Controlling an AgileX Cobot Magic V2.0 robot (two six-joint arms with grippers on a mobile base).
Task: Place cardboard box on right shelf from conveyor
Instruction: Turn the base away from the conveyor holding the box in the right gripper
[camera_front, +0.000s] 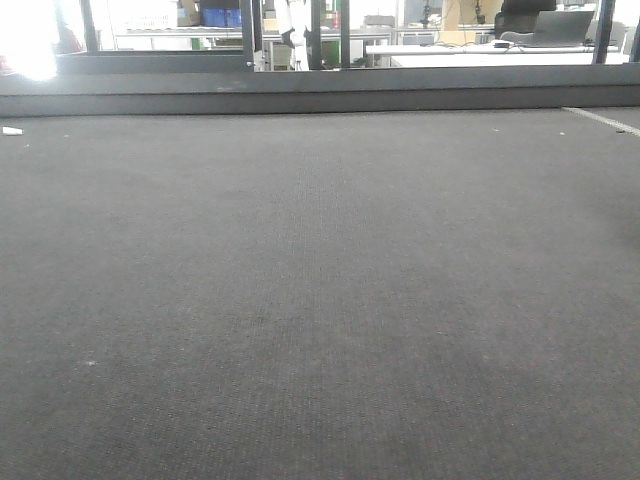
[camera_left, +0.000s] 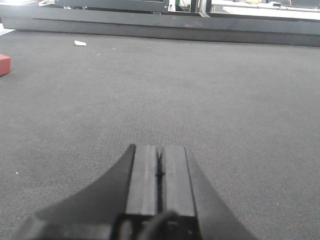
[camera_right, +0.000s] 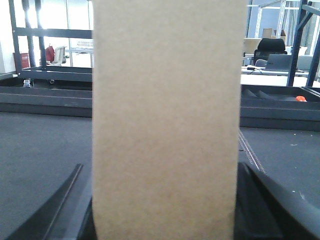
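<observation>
My right gripper clamped the cardboard box at centre frame; my left gripper, fingers pressed together, faced the wide conveyor.

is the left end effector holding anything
No, the left end effector is shut on itself with nothing in it.

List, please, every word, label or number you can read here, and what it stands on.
None can be read.
The cardboard box shows a plain tan face, unprinted.
The conveyor bears no markings.
The white scrap on the belt is too small to tell.
</observation>
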